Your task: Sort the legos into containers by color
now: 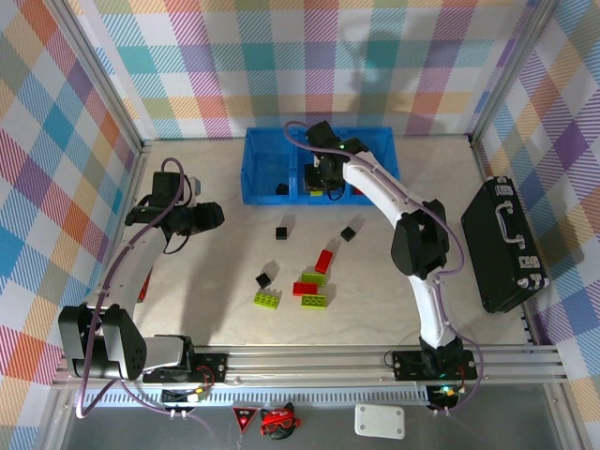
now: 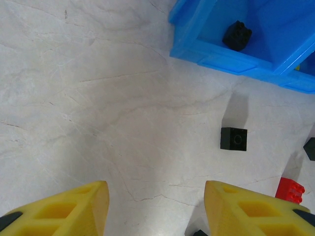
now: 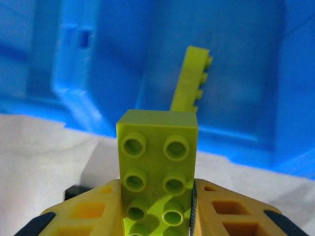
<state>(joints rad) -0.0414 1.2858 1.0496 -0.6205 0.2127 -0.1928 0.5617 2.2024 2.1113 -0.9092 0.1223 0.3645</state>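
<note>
Grips a glossy lime green studded brick (image 3: 156,157) upright between the yellow pocketed plastic fingers (image 3: 231,216) of the right hand (image 3: 157,211), at the near wall of the smooth bright blue bin (image 3: 98,59), with a second lime brick (image 3: 189,81) leaning on edge inside the compartment beyond. Holds the left hand (image 2: 156,206) wide and empty above the pale veined bench (image 2: 98,98), a black cube brick (image 2: 233,138) lying ahead to its right, another black brick (image 2: 236,35) in the bin's left compartment and a red brick (image 2: 290,191) near the right finger.
</note>
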